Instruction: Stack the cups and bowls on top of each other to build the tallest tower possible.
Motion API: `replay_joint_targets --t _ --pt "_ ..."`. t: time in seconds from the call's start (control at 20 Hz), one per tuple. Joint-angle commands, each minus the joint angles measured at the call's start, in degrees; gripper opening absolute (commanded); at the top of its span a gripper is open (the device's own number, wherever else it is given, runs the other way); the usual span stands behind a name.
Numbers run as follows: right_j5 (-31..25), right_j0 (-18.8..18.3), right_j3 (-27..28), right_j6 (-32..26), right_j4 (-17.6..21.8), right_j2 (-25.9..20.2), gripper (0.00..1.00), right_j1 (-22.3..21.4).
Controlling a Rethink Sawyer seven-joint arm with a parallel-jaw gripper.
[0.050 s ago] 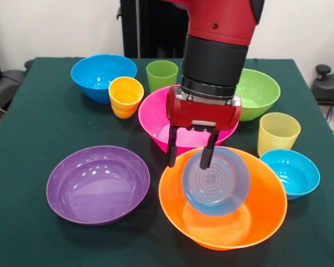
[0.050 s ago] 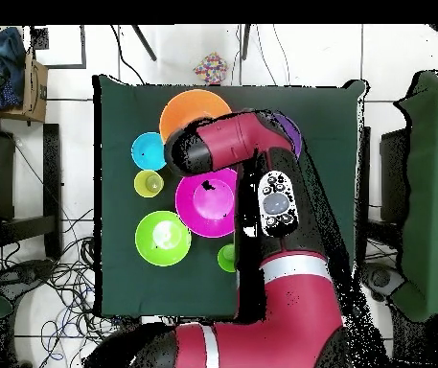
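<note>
Front view shows the gripper (image 1: 190, 159) hanging over the orange bowl (image 1: 223, 222) at the near right of the desk (image 1: 28, 128), its two dark fingers (image 1: 207, 153) open beside the rim of a small blue bowl (image 1: 216, 181). That bowl rests inside the orange one, its ringed underside facing the camera. Just behind stands the pink bowl (image 1: 153, 117), partly hidden by the gripper. Left of the orange bowl, near the front, sits the purple bowl (image 1: 98, 183), empty and apart from the others. Far left is a larger blue bowl (image 1: 103, 75), with an orange cup (image 1: 126, 96) touching its right side and a green cup (image 1: 162, 74) just beyond. The green bowl (image 1: 261, 92) lies at the far right; nearer, the pale yellow cup (image 1: 278, 132) stands just behind another small blue bowl (image 1: 291, 172). Overhead, the arm (image 2: 251, 153) covers the middle of the desk, with the orange bowl (image 2: 186, 107), pink bowl (image 2: 206, 201) and green bowl (image 2: 161, 239) showing around it.
</note>
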State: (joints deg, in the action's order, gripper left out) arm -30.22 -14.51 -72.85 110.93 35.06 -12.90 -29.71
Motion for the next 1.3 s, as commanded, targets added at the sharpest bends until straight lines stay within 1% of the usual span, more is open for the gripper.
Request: replay_joint_targets --t 0.05,0.5,0.7,0.85,1.3 --pt "1.67 -1.31 -4.92 -11.13 4.61 -3.93 1.00 1.61" --pt "1.67 -2.08 -5.55 -12.29 6.01 -4.83 1.00 1.75" --pt "0.51 -2.32 -5.44 -13.04 6.26 -5.34 1.00 1.88" --pt "0.61 -2.19 -5.40 -12.70 6.83 -5.21 1.00 2.34" --pt "-0.61 -2.00 -5.54 -12.84 6.65 -5.25 1.00 2.08"
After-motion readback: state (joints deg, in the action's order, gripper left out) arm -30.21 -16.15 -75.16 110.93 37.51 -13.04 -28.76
